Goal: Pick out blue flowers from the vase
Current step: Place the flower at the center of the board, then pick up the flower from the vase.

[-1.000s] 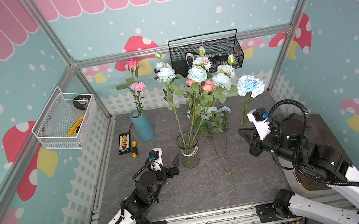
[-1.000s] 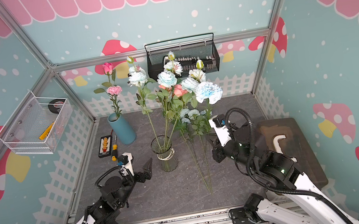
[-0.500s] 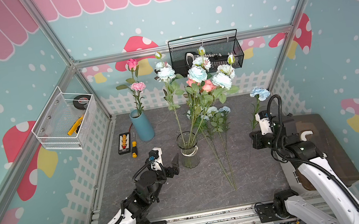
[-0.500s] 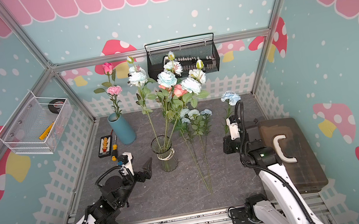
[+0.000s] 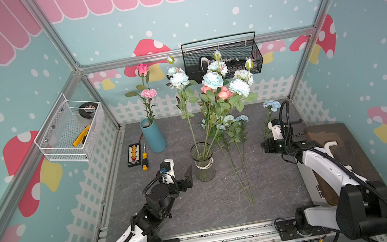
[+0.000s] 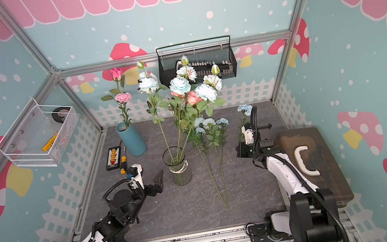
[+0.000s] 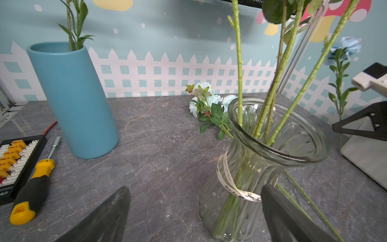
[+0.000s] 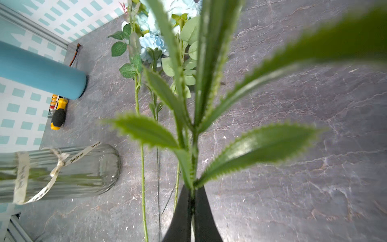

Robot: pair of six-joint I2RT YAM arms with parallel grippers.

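Right gripper [image 8: 191, 191] pinching the green stem of one blue flower [image 5: 272, 105], bloom upright above the jaws near the back right corner, well apart from the glass vase [image 5: 203, 162]. Left gripper [image 7: 195, 187] spread wide, holding nothing, just beside the vase's lower body. Other blue flowers [image 5: 213, 80] stand in the vase among salmon roses [image 5: 224, 93]; two more blue stems [image 5: 242, 118] lie on the grey table [image 5: 188, 212] between vase and held flower.

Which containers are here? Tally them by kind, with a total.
Vases: 2, blue vase and glass vase
Wall baskets: 2, white basket and black basket
Cases: 1, lidded case
Total: 5
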